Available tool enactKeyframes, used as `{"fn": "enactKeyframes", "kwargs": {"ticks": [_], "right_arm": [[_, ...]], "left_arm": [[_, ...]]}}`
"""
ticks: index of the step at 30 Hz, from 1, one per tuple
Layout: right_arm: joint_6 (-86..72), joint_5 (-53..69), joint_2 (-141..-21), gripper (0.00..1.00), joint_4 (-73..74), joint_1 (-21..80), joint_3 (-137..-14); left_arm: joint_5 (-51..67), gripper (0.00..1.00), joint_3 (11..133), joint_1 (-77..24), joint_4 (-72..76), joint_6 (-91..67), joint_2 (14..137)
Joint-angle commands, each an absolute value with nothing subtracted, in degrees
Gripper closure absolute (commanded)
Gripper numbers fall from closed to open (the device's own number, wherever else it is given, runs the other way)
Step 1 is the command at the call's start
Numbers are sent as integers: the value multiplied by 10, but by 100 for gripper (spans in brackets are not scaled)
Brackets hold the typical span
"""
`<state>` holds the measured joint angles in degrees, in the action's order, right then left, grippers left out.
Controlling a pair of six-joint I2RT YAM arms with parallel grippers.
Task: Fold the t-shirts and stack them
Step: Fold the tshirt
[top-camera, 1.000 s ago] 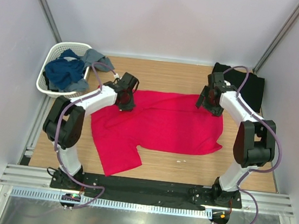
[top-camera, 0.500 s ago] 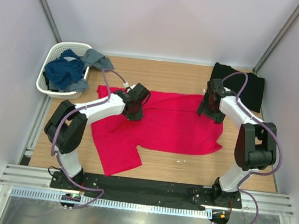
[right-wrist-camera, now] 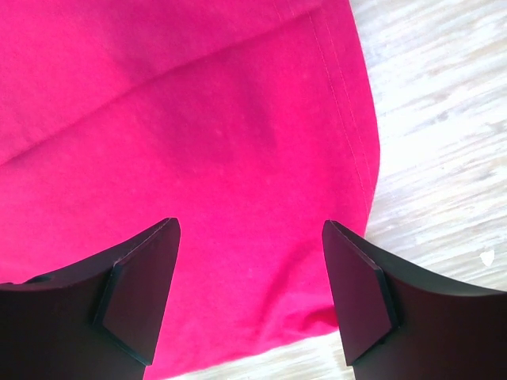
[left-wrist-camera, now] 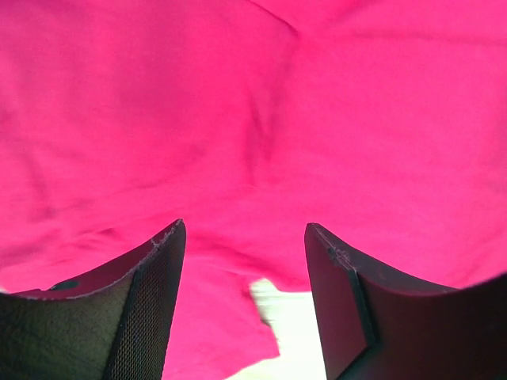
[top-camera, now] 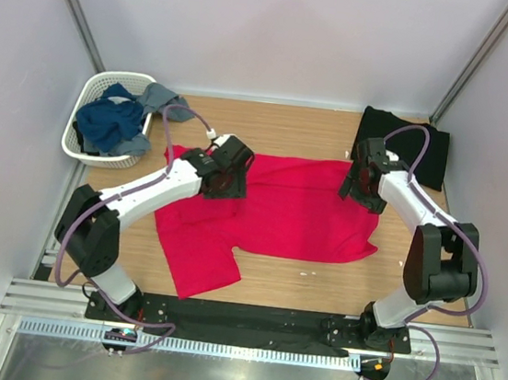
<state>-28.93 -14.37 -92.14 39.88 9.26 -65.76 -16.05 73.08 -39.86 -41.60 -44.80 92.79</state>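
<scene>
**Ana:** Which step is in hand now?

**Ben:** I think it is the folding of the red shirt (top-camera: pixel 288 217). It lies on the middle of the bench (top-camera: pixel 290 125) with its far side folded in, with one sleeve toward the near left corner. The black shirt (top-camera: pixel 425 154) is at the far right corner. It looks folded, but I cannot be sure.

**Ana:** And the claws?

**Ben:** The left claw (top-camera: pixel 228 173) hovers over the far left part of the red shirt, fingers apart, nothing between them. The right claw (top-camera: pixel 362 180) is also apart and empty, over the stitched hem on the right side.

**Ana:** What does the next move call for?

**Ben:** Probably each claw must go down, pinch its own edge of the cloth, and both carry it across together. If one pinches badly, the fold may come crooked.

**Ana:** And the basket (top-camera: pixel 110 77)?

**Ben:** It is at the far left corner and holds blue clothes (top-camera: pixel 109 121).
</scene>
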Motion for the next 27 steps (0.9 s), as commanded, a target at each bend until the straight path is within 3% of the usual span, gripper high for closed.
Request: {"fn": "enactKeyframes", "kwargs": {"ticks": [1,4,8,17,27], "right_arm": [[-308,-135,-890,21,409,64,-630],[-319,-98,-860,21,428,14,-600],[-326,-101,-783,21,449,-32,-568],[-344,-84,-738,22,464,-78,-482],[-363,-62,-771,36,402,-79,-447]], "left_arm": [[-210,36,732,-362,-464,-457,904],[-207,36,706,-351,-506,-501,867],[-206,27,657,-348,-599,-583,796],[-82,27,477,-344,-613,-692,645],[-60,28,331,-344,-626,-818,459]]}}
